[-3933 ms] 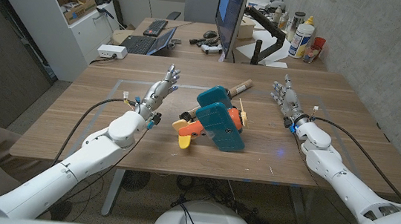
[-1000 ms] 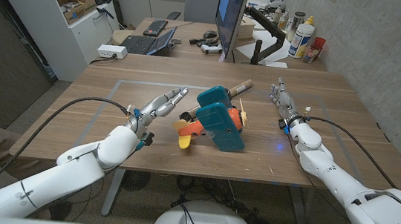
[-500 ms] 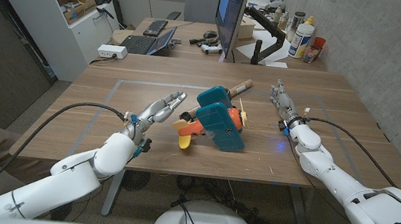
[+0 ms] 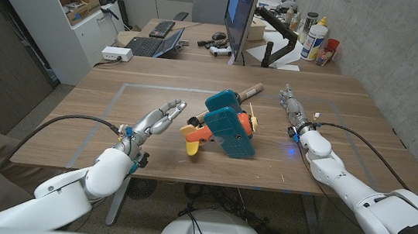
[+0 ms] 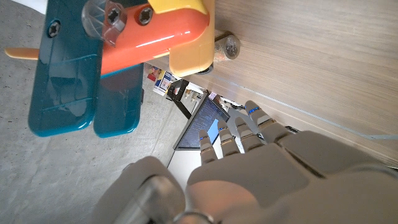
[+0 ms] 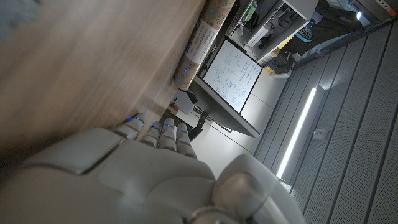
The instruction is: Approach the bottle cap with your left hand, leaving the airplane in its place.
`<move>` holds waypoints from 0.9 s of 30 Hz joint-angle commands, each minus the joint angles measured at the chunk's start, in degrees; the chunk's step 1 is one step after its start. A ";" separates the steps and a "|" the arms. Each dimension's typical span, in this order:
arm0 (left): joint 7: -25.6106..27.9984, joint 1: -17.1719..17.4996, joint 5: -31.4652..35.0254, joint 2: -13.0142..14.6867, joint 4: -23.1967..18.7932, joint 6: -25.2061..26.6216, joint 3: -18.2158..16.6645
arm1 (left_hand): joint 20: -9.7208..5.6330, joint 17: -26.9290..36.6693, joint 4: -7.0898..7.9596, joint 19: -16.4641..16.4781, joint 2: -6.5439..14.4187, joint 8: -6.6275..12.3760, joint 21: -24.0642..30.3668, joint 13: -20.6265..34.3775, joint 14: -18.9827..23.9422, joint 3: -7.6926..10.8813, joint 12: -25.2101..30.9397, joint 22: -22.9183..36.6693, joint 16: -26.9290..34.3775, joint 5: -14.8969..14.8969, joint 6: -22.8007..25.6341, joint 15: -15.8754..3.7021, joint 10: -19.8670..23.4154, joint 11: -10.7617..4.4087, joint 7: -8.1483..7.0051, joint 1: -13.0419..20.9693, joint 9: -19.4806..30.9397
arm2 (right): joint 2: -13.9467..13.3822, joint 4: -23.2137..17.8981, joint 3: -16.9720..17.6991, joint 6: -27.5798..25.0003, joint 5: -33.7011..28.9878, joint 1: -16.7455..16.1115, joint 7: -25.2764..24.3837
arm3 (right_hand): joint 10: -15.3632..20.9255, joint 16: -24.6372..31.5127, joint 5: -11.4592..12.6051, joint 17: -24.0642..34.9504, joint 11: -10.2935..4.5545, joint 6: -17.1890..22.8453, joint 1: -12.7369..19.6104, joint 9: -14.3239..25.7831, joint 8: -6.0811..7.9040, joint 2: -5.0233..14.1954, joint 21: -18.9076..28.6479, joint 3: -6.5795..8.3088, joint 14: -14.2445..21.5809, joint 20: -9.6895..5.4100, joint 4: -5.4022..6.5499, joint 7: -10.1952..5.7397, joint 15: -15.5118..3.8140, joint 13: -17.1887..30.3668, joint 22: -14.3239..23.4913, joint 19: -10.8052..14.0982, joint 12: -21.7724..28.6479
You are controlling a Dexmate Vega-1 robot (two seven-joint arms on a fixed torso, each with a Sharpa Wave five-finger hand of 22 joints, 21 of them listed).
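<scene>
Desk (image 4: 98, 133) carries 1 toy airplane (image 4: 228, 124) at its middle. Your left hand (image 4: 156, 120) hovers just beside the airplane's tail, fingers spread, holding nothing. Right hand (image 4: 292, 106) near the right edge, fingers extended, empty. Bottle cap (image 5: 226, 45) lies touching the tail.
</scene>
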 commanded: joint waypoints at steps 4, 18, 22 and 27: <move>-0.88 5.08 0.17 -0.33 -2.81 5.07 -4.41 | -1.68 0.25 0.18 0.46 -0.65 -0.07 -0.09 0.20 0.26 -0.40 -0.02 0.10 0.10 0.36 -0.31 -6.72 0.14 -0.46 -0.31 -0.02 0.08 | 1.37 4.07 -0.38 2.56 -0.38 1.77 -0.11 | -0.66 0.12 0.37 0.09 -0.02 -0.33 0.01 0.29 0.27 0.30 0.33 -0.07 -0.85 0.02 0.41 -0.17 -0.08 0.21 0.19 -0.54 0.22; -2.27 4.83 0.80 -0.93 -2.72 5.68 -5.43 | -1.88 0.25 0.23 0.39 -0.74 -0.04 -0.21 0.21 0.12 -0.39 -0.20 0.10 0.00 0.58 -0.35 -6.77 -0.19 -0.58 -0.32 -0.13 0.09 | 0.97 -1.14 2.52 2.73 3.34 0.15 -0.14 | -0.47 0.23 0.42 0.08 -1.35 -0.15 0.02 0.29 0.40 0.29 0.52 -0.16 -0.84 -0.90 0.44 -1.07 -1.16 0.20 0.18 -0.24 0.40; -2.68 4.70 1.01 -0.80 -2.95 6.82 -5.49 | -1.95 0.25 0.25 0.39 -0.77 -0.06 -0.24 0.21 0.13 -0.38 -0.24 0.11 -0.01 0.66 -0.42 -6.75 -0.25 -0.56 -0.32 -0.16 0.09 | 0.36 -3.13 2.96 1.88 3.72 -0.76 -0.54 | -0.42 0.23 0.46 0.07 -1.40 -0.17 0.05 0.29 0.40 0.31 0.53 -0.17 -0.87 -0.94 0.44 -1.13 -1.17 0.19 0.18 -0.24 0.44; -3.11 5.19 1.81 0.10 -4.48 10.71 -5.83 | -1.99 0.25 0.26 0.38 -0.79 -0.10 -0.28 0.21 0.03 -0.37 -0.31 0.11 -0.06 0.75 -0.57 -6.74 -0.41 -0.55 -0.32 -0.19 0.09 | -0.11 -4.77 3.33 1.55 3.96 -1.62 -0.74 | -0.44 0.22 0.49 0.07 -1.40 -0.16 0.07 0.29 0.41 0.34 0.52 -0.16 -0.91 -0.91 0.44 -1.21 -1.21 0.19 0.18 -0.30 0.45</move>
